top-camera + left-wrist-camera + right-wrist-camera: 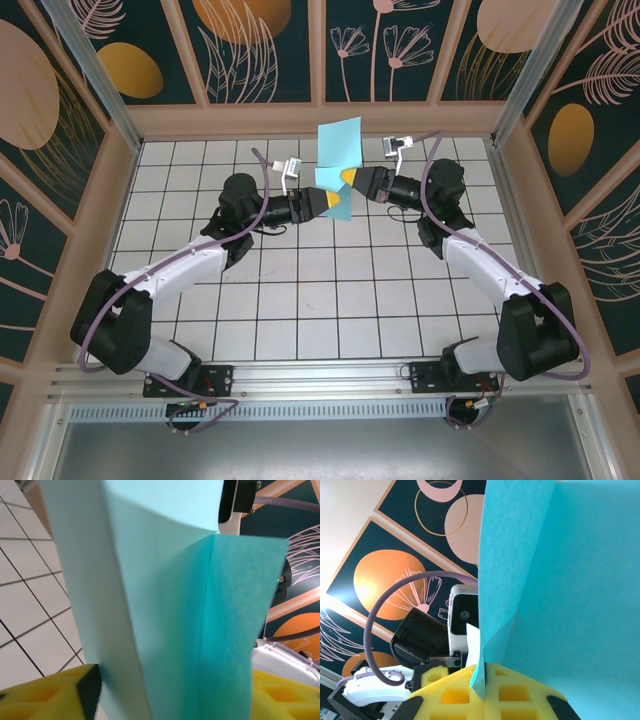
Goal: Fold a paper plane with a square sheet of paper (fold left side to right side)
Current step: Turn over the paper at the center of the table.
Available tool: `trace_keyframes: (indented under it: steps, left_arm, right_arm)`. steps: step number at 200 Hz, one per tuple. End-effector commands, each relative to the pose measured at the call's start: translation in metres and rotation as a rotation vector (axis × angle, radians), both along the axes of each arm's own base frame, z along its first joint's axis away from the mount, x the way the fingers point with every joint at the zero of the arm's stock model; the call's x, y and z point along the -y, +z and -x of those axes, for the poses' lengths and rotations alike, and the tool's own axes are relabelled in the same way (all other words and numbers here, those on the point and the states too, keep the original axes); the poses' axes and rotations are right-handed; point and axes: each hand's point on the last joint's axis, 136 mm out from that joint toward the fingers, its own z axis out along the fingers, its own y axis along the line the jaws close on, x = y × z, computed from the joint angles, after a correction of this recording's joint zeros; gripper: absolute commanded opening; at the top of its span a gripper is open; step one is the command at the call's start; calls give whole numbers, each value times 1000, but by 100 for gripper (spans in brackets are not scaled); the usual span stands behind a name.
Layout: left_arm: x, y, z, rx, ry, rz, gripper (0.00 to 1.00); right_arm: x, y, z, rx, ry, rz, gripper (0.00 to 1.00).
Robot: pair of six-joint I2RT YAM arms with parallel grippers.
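Hold the right gripper [484,672] pinched shut on an edge of the square sheet of paper [338,150], raised upright above the table [300,290] between both arms. Close the left gripper [185,692], jaws apart astride the creased sheet, slowly and squarely onto the fold, avoiding sideways tugs likely to skew or tear it.

paper [338,145] plain light turquoise, deeper turquoise on shaded faces; left gripper pad [45,697] yellow with black edge, right gripper pads [455,695] same yellow; table [300,300] white tiles, dark grid lines; walls [265,50] dark teal, orange ovals, pink leaf outlines, tan trim; arms [190,268] white/black, cables [370,625] purple
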Motion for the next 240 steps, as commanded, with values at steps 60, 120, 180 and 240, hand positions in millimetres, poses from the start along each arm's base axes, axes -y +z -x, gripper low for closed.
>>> trace_keyframes:
  steps: [60, 120, 180, 240]
  left_arm:
    - [2, 14, 8, 57, -34, 38, 24]
    - [0, -2, 1, 62, 11, -52, 1]
    - [-30, -85, -29, 73, 239, -599, 0]
    - [-105, -138, -41, 76, 511, -1333, 0]
  right_arm:
    - [0, 9, 1, 44, -14, -2, 6]
    - [17, -6, -8, 21, -102, 69, 37]
    - [95, -70, -40, -112, -507, 440, 58]
    - [187, -141, -41, -249, -879, 821, 64]
